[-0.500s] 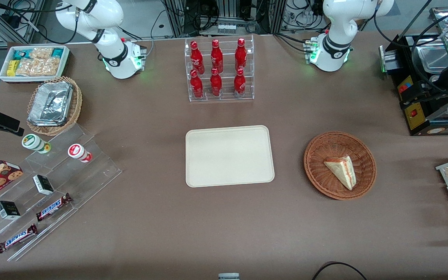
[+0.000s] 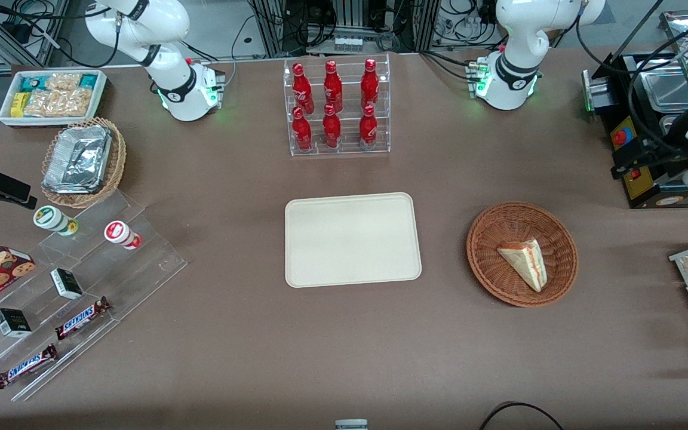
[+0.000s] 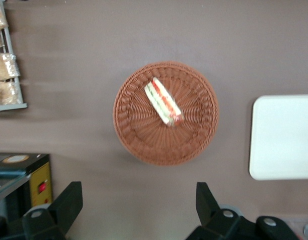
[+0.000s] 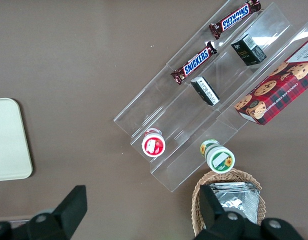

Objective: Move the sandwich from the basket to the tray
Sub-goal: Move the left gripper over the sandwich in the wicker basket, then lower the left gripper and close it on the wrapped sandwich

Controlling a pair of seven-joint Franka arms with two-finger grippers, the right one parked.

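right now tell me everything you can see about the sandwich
The sandwich is a small triangular wedge of pale bread, with red-orange and green filling layers showing along its cut edge. It lies inside the round reddish-brown wicker basket, resting on the weave near the middle, its point aimed toward the front camera. Nothing else touches it. The gripper hovers well above the basket with its fingers open, not yet around the sandwich. The beige tray sits beside the basket.

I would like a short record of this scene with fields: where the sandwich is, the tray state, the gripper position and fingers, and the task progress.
sandwich: lying in the basket
tray: on the table beside the basket, nothing on it
gripper: high above the table, fingers open, holding nothing, apart from the basket
progress: sandwich not yet picked up
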